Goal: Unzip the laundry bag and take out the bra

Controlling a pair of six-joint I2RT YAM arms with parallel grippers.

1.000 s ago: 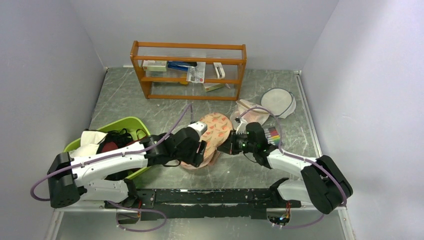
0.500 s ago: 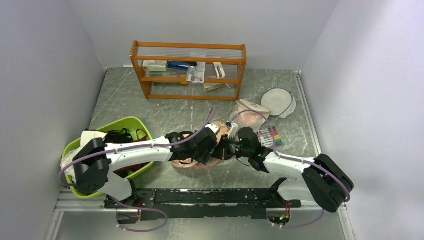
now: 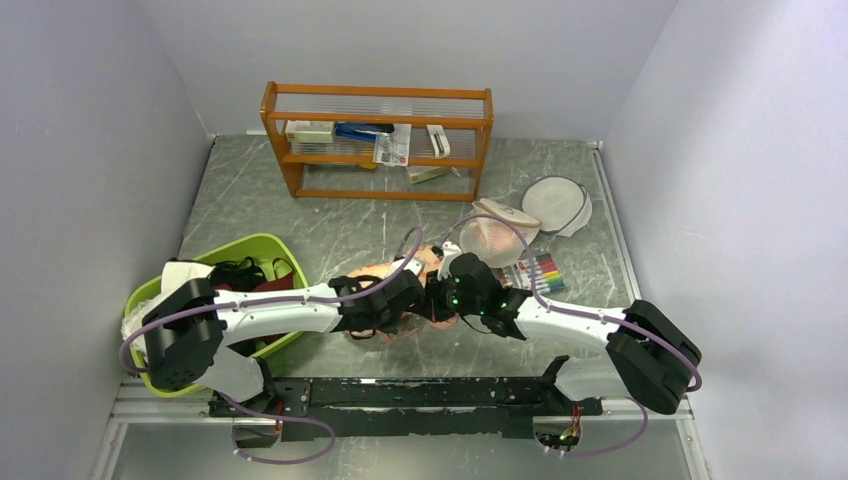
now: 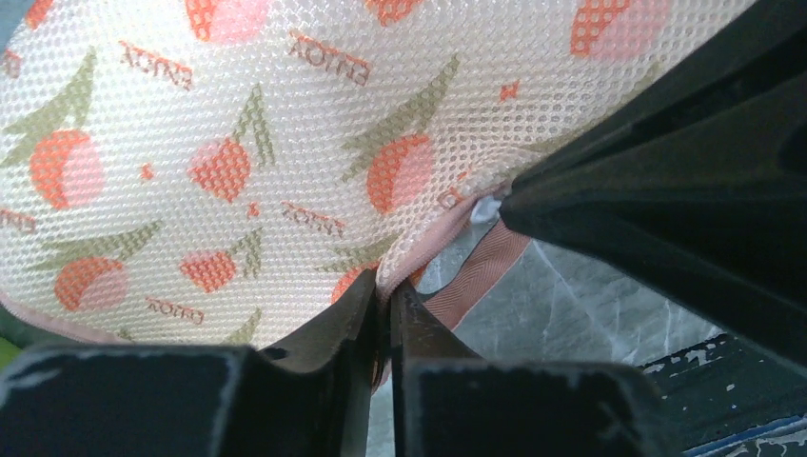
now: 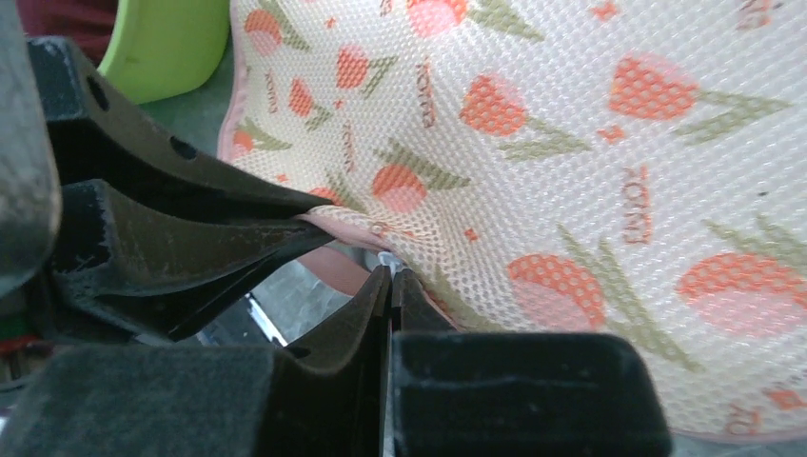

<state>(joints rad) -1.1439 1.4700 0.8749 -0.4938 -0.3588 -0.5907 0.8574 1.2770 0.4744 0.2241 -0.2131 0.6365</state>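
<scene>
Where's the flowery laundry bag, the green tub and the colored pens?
laundry bag (image 4: 285, 124): left wrist view, printed mesh panel.
green tub (image 3: 245, 240): top view, far rim.
colored pens (image 3: 540, 272): top view, middle of pack.

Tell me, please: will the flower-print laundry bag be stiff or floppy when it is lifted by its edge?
Probably floppy: the laundry bag is thin open mesh, and its pink trim folds where the left gripper pinches it. Likely light too: mesh has little material. The rough weave should give grip.
</scene>
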